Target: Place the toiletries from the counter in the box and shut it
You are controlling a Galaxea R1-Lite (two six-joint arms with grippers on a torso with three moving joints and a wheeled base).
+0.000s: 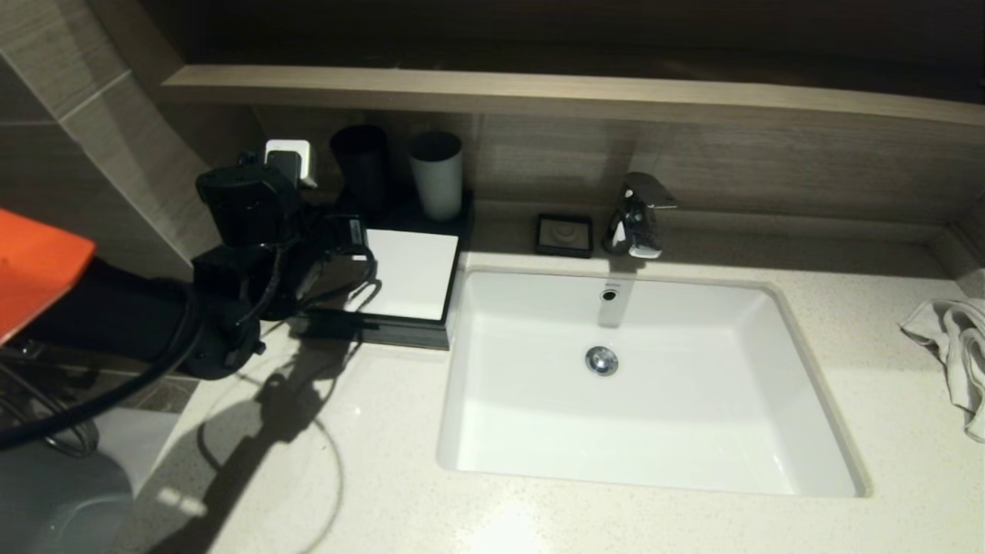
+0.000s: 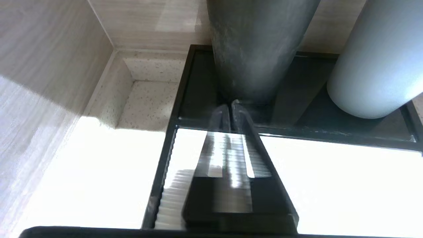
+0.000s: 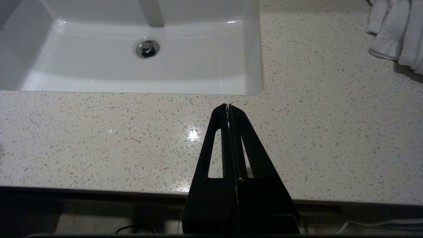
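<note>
The black box (image 1: 454, 231) with its white top panel (image 1: 412, 273) stands at the back left of the counter (image 1: 385, 462), and its front looks flush. My left arm (image 1: 115, 315) reaches over the box's left side. My left gripper (image 2: 229, 106) is shut and empty above the white panel (image 2: 330, 181), its tips near the foot of a dark cup (image 2: 257, 49). My right gripper (image 3: 228, 107) hangs shut and empty over the front strip of the counter (image 3: 99, 138), before the basin (image 3: 198, 66). No toiletries are in view.
A dark cup (image 1: 360, 165) and a grey-white cup (image 1: 436, 175) stand on the box's rear tray. A small black soap dish (image 1: 565, 235) and the tap (image 1: 635, 215) sit behind the white basin (image 1: 692, 454). A white towel (image 1: 954, 346) lies at the far right.
</note>
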